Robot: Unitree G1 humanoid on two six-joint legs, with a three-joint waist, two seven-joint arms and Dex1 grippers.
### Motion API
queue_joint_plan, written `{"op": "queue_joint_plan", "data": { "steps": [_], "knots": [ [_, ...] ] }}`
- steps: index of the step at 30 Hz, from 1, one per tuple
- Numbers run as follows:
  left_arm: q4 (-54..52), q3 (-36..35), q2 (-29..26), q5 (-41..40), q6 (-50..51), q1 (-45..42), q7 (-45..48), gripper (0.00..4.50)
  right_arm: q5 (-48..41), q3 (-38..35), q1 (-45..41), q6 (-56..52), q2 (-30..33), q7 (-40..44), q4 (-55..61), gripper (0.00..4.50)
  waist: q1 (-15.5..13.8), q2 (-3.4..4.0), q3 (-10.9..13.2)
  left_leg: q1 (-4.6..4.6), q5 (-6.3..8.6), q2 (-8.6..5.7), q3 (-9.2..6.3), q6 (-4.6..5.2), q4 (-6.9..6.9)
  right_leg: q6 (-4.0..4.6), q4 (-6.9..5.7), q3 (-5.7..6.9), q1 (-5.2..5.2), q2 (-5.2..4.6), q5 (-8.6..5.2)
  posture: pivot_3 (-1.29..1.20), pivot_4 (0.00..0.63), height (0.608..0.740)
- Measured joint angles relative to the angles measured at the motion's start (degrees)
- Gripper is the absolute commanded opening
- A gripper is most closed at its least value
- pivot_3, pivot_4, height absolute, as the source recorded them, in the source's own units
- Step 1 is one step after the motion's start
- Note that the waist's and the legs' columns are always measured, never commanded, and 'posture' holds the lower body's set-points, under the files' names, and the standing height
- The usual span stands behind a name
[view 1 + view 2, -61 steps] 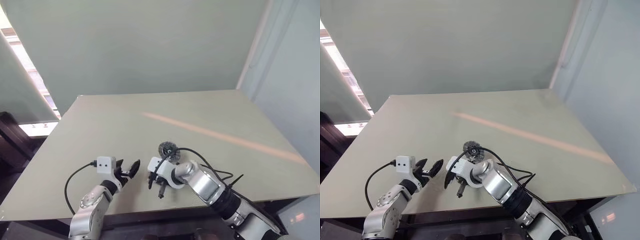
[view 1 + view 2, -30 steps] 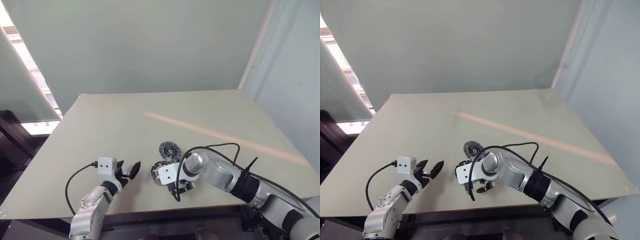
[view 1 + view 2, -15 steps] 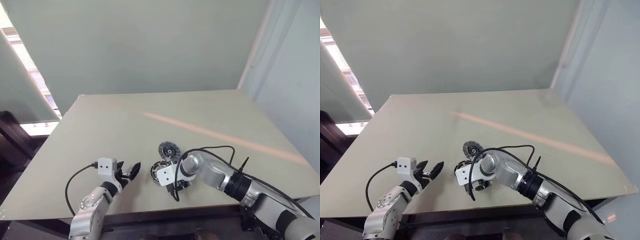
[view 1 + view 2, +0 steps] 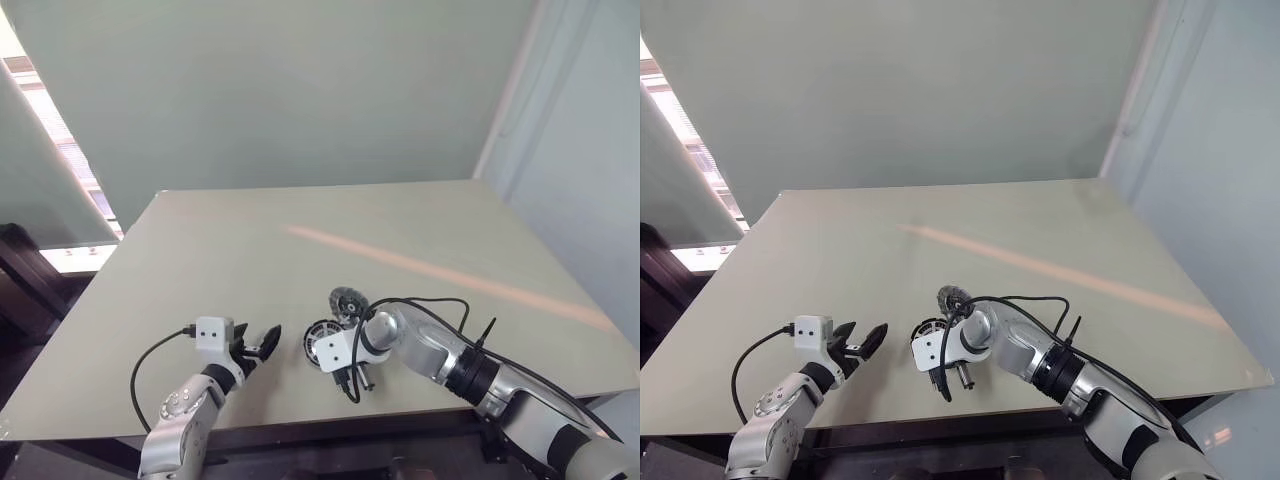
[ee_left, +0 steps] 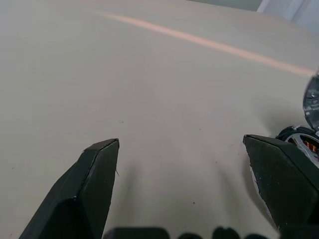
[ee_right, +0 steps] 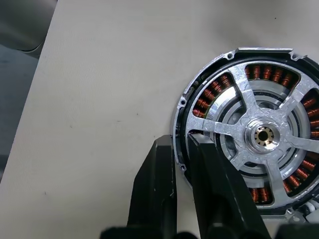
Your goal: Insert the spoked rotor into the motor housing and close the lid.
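The spoked rotor (image 6: pixel 261 134), silver with a central hub, lies over the motor housing (image 6: pixel 207 102), whose copper windings show through its open spokes. My right gripper (image 6: pixel 182 142) is shut on the rotor's thin rim, one finger outside it and one inside. In the head views this stack (image 4: pixel 320 335) sits near the table's front edge, half hidden by my right wrist. The lid (image 4: pixel 347 300), dark with a ribbed edge, rests just behind it and looks tilted. My left gripper (image 4: pixel 256 340) hovers open to the left of the stack, holding nothing.
The pale table (image 4: pixel 250 250) stretches far behind and to both sides. A black cable (image 4: pixel 420 303) loops off my right forearm above the table. The table's front edge (image 4: pixel 260 418) runs close below both grippers.
My right gripper's fingers have closed from wide open onto the rotor's rim. The lid has shifted slightly to the right. The left arm has not moved.
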State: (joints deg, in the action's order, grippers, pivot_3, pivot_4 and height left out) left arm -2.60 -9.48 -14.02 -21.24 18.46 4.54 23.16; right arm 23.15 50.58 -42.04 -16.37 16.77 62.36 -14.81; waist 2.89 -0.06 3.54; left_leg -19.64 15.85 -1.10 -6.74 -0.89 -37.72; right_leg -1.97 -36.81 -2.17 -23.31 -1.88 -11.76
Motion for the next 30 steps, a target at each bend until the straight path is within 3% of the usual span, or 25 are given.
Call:
{"op": "queue_joint_plan", "data": {
  "steps": [8,14,24,30],
  "knots": [
    [0.00,-0.02,0.26,0.00,0.00,-0.01,-0.02,4.29,-0.64,-2.75,1.68,-4.96,-1.95,0.67,1.60,0.09,-0.02,0.00,0.00,-0.01,0.00,0.00,-0.01,0.00,0.04,-0.02,0.00,0.00,-0.02,0.00,0.02,0.00,0.000,0.740],
    [0.00,-0.20,0.23,0.00,-0.03,-0.14,-0.01,4.29,-1.03,-4.55,4.47,-21.14,-5.38,0.70,9.83,0.09,-0.06,0.01,0.01,-0.18,0.01,-0.03,-0.03,-0.01,0.05,-0.03,0.03,-0.01,-0.18,-0.02,0.02,0.00,0.000,0.740],
    [0.46,-0.29,0.22,0.05,-0.35,-0.70,0.05,4.29,-3.19,-6.80,4.66,-48.42,-15.91,-8.43,13.67,0.09,-0.05,0.02,0.01,-0.27,0.01,-0.04,-0.05,-0.02,0.03,-0.03,0.03,0.02,-0.25,-0.04,0.02,0.00,0.000,0.740],
    [1.47,-0.24,0.38,0.06,-0.81,-1.42,0.06,4.29,-6.20,-8.49,4.84,-53.33,-18.86,-15.13,13.42,0.09,-0.05,0.02,0.01,-0.35,0.01,-0.05,-0.05,-0.02,0.03,-0.03,0.03,0.02,-0.33,-0.04,0.02,0.00,0.000,0.740]
  ]
}}
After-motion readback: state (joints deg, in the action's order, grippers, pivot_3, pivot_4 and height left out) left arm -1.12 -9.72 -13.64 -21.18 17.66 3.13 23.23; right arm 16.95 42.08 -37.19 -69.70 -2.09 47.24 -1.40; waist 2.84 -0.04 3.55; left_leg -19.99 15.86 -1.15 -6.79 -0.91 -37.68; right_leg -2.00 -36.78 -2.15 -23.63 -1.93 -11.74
